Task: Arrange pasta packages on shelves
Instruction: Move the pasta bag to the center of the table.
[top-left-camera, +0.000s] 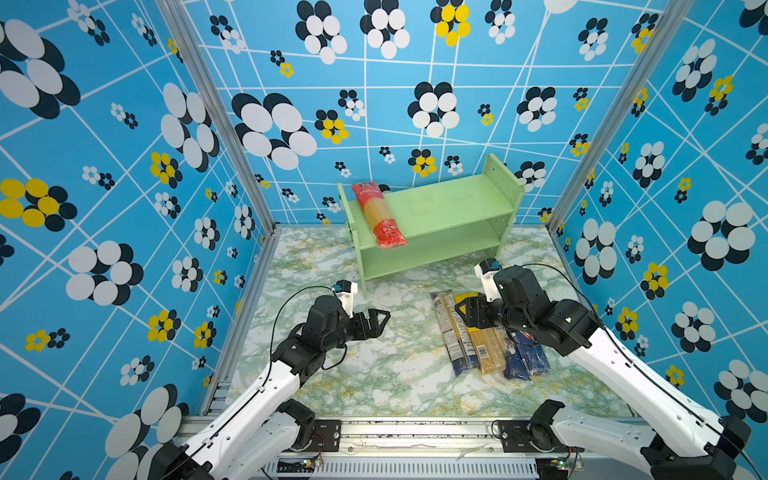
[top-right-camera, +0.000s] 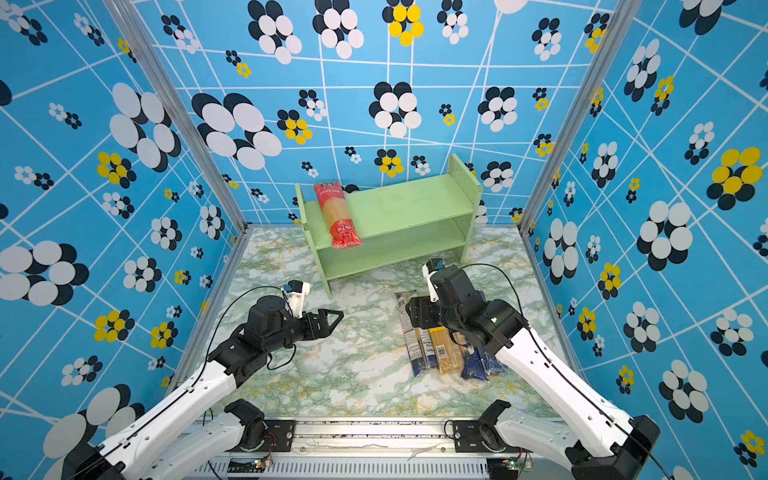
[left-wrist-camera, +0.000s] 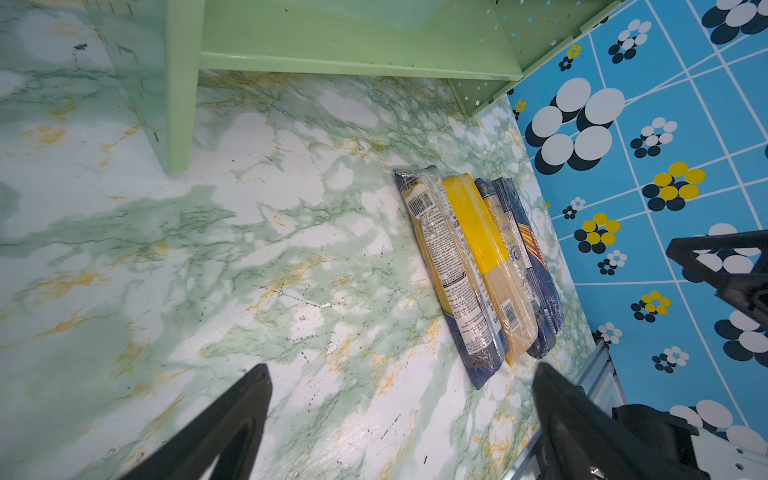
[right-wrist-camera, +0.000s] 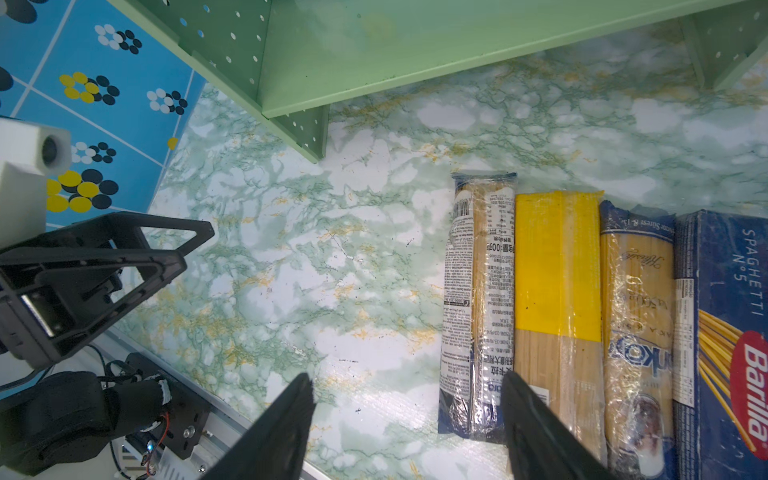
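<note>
Pale green and two-tiered, the shelf unit (top-left-camera: 451, 205) stands at the back of the marbled table (top-left-camera: 374, 374). On its top board, at the left end, lies the red pack (top-left-camera: 380, 216). It runs front to back, with its near end hanging over the front edge. Its white writing is too small to read.

In front of the unit's right end, four packs lie flat on the table side by side, touching, with their long axes pointing toward the shelves. From the unit's middle outward they are the white-labelled pack (right-wrist-camera: 478, 291), the yellow pack (right-wrist-camera: 557, 266), the brownish pack (right-wrist-camera: 636, 291) with dark blue ends, and the Barilla pack (right-wrist-camera: 727, 316).

The right end effector (right-wrist-camera: 407, 376) is above this row on the side nearer the unit's middle, its jaws spread and pinching nothing. In the right wrist view one finger covers the seam between the white-labelled and yellow packs and the other is over bare table. The white-labelled pack therefore falls inside the gap, toward that first finger. They do not touch.

The left end effector (left-wrist-camera: 399, 374) is in front of the unit's left leg, over bare table and well apart from the row, jaws wide and empty.

The Barilla pack reads "SPAGHETTI N°5", with "Barilla" in white on a red oval. The brownish pack shows the letters "nko" and a script word I cannot read. The white label carries a barcode and dense small print, and the yellow pack has a small barcode sticker.
</note>
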